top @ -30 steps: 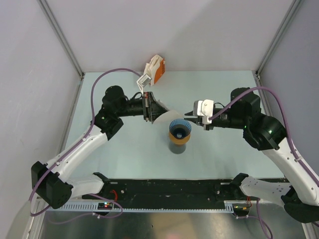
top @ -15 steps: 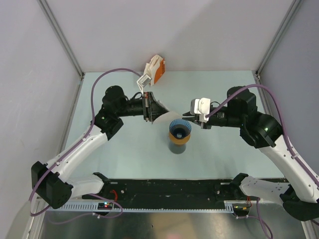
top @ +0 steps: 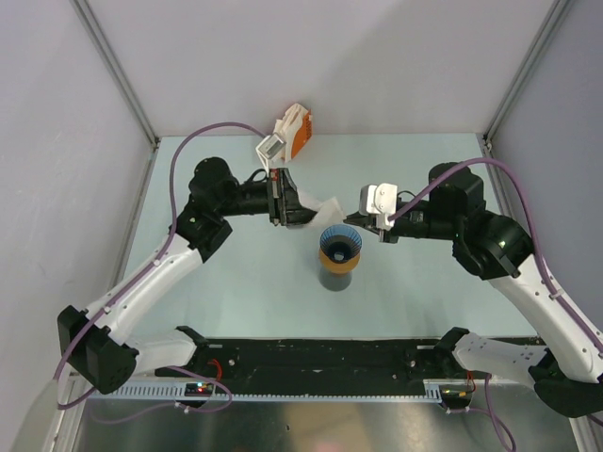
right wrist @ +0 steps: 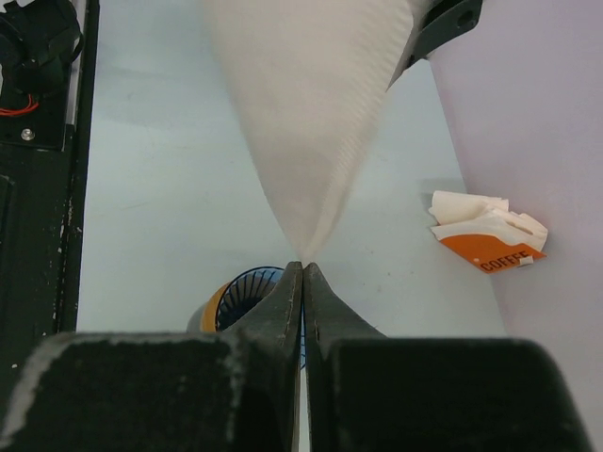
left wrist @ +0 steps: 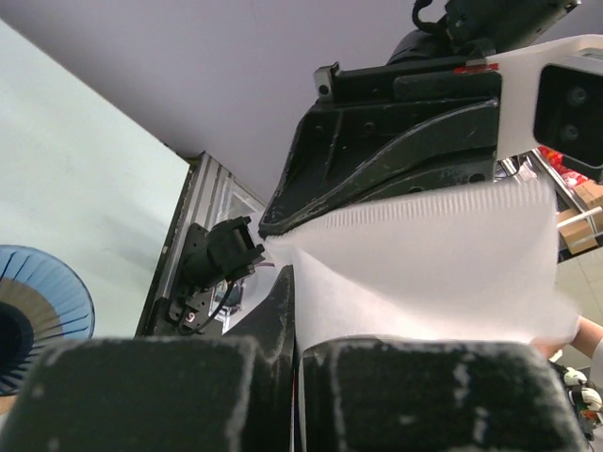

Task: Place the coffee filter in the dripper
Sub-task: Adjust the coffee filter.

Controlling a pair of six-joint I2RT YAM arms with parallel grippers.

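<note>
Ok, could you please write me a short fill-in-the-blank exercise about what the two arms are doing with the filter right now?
1. The left gripper and right gripper are both ___ on the white coffee filter.
2. The ribbed dripper is coloured ___.
3. The orange-and-white box by the far edge of the table reads ___.
Missing words: shut; blue; COFFEE.

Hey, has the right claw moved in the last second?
Barely. In the overhead view the right claw has stayed almost in place near the blue ribbed cone-shaped dripper, which stayed put, but has closed and now pinches the white paper coffee filter.
</note>
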